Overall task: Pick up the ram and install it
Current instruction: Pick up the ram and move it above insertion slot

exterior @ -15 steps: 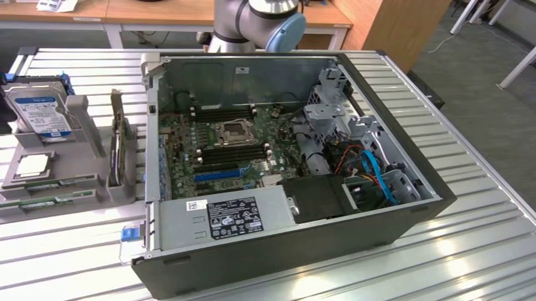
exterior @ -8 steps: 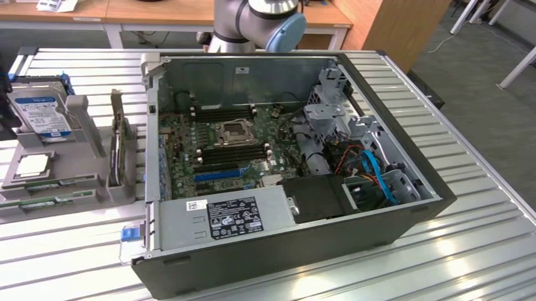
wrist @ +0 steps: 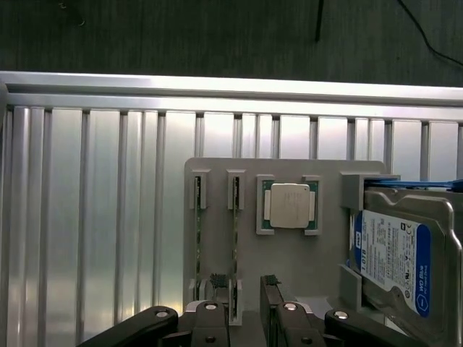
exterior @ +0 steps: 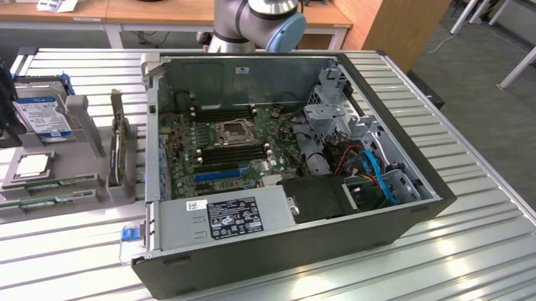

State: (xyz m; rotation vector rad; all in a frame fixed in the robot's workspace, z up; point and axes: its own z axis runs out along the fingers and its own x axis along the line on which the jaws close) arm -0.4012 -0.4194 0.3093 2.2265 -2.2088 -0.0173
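Green and thin, the ram (wrist: 235, 231) stands on edge in a slot of the grey holder (wrist: 289, 260), its long axis parallel to the holder's side edge, between a second stick (wrist: 197, 238) and the processor (wrist: 290, 206), the wide-open fingers of the gripper (wrist: 244, 283) still above the holder.

two ram sticks (wrist: 197, 238), one square processor chip (wrist: 290, 206) and one hard drive (wrist: 391, 253), all in one grey holder (wrist: 304, 260). one gripper (wrist: 244, 280). one open computer case (exterior: 402, 232), holding one motherboard (exterior: 180, 157) and one power supply (exterior: 226, 216).
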